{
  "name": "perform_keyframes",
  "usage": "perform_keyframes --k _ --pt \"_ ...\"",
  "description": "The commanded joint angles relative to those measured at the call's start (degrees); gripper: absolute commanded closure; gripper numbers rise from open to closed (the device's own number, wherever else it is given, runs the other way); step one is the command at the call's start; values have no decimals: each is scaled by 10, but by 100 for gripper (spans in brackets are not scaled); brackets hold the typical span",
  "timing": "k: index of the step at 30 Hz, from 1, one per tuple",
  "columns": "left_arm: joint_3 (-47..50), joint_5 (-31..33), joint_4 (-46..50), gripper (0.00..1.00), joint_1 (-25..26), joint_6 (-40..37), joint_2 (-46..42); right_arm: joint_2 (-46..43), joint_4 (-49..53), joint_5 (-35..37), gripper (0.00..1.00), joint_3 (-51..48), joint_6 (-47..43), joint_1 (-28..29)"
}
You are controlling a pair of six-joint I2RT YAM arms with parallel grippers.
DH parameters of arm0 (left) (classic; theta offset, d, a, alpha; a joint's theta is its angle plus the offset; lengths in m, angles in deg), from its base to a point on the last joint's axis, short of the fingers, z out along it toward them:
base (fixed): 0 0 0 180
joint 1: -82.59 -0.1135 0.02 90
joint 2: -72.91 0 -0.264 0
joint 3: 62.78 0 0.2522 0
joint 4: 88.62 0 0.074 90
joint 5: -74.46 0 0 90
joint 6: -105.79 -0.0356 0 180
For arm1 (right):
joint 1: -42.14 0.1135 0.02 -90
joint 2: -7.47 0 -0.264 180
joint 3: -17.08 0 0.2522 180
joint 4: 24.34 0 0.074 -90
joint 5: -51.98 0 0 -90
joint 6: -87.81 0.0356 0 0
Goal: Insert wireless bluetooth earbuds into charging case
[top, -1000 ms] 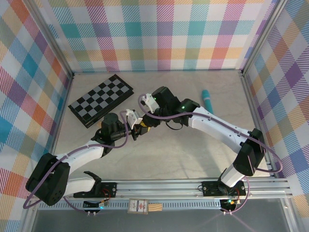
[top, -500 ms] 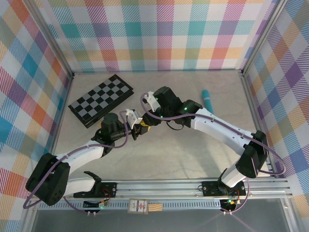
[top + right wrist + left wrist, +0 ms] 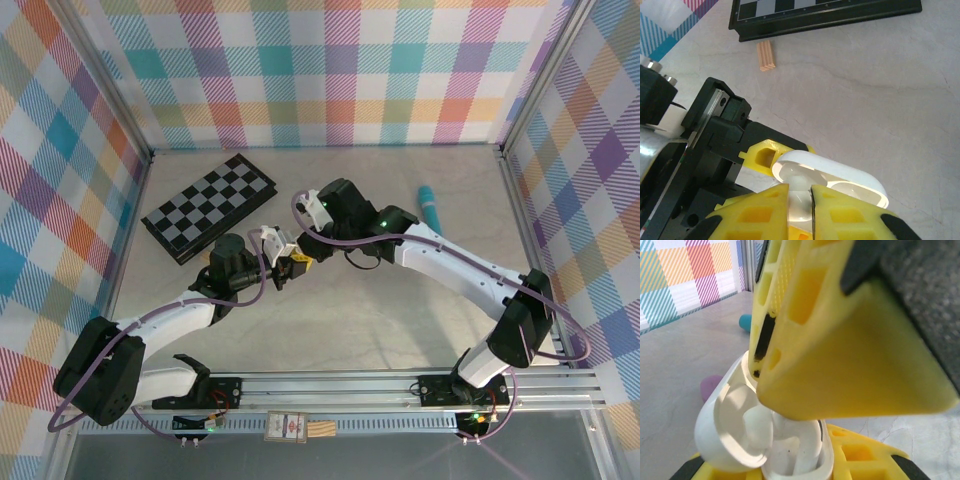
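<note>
My right hand (image 3: 799, 190) has just clenched tighter than a moment ago and now pinches a white earbud (image 3: 800, 205) at the mouth of the open charging case (image 3: 850, 179). My left hand (image 3: 286, 266) stays clamped on that case above the table (image 3: 865, 90), barely shifted.

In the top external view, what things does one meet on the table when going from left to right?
Chessboard → left arm's yellow jaws, shut on the charging case → teal object. The right arm's jaws overlap the left ones, so I leave them out.
</note>
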Motion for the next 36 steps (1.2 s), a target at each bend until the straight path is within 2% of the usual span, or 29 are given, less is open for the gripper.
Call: perform_keyframes --k 1,11,15,20,23,29,34,36 --pt "-2 -1 -16 95 -3 -5 -17 3 38 3 83 23 20 -3" --pt "-8 13 -29 95 -3 -20 2 26 71 -39 82 50 81 -3" --pt "-12 6 -43 95 -3 -18 14 21 69 -43 74 51 87 -3" --pt "-9 2 -59 95 -3 -14 19 32 69 -63 72 64 90 -4" --pt "-6 2 -59 95 -3 -13 15 28 56 -76 62 59 100 -8" --pt "4 2 -63 95 -3 -18 3 0 37 -54 58 35 102 -14" --pt "10 0 -67 94 -3 -32 3 -36 -4 -52 58 6 105 -21" --pt "11 -1 -70 95 -4 -35 3 -43 -13 -57 65 0 105 -24"
